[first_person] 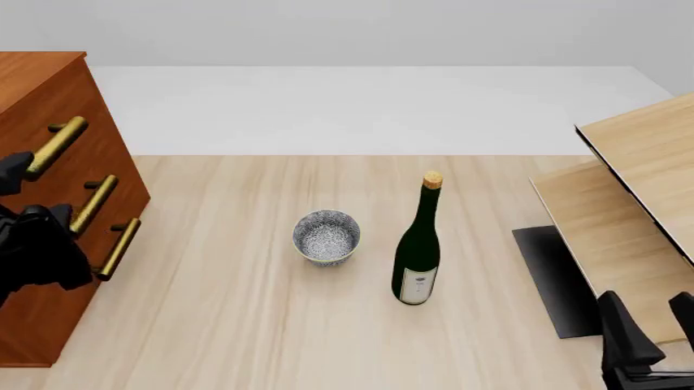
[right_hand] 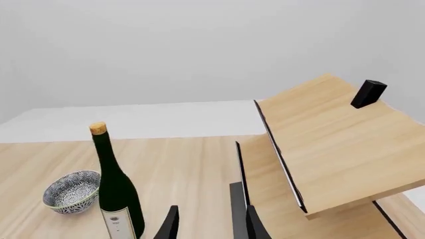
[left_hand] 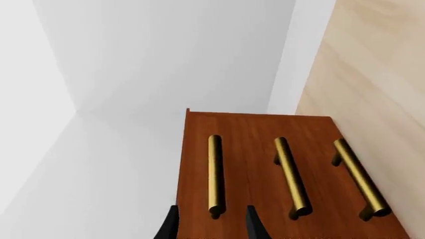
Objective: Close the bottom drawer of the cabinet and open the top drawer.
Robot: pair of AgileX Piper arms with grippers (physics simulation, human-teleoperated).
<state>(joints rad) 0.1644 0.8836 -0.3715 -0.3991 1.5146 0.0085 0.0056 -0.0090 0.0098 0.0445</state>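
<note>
The cabinet (first_person: 60,195) stands at the table's left side, directly ahead of the left gripper (left_hand: 211,226). In the left wrist view all three drawer fronts appear flush, so the bottom drawer (first_person: 76,276) is judged to be closed already and only the opening of the top drawer (first_person: 81,122) seems to remain.

The left gripper is seen with its fingers (left_hand: 167,226) parted, nothing between them, and the end of one brass handle (left_hand: 215,174) lies just beyond the gap, its long axis running straight away from the tool, in line with the fingers. By its place at the cabinet's free edge, that handle is judged to belong to the top drawer; the other two handles lie parallel to it, off to one side. In the front view the left arm covers part of the cabinet's front, and whether the fingers touch the handle cannot be told.

The right gripper (right_hand: 209,224) is also open and empty, well apart from the cabinet, with a bottle (right_hand: 114,189) and a bowl (right_hand: 71,191) ahead of it. The left arm is therefore much the nearer. The coming move is judged to call for the bar to be enclosed across its axis, then drawn back toward the tool.
</note>
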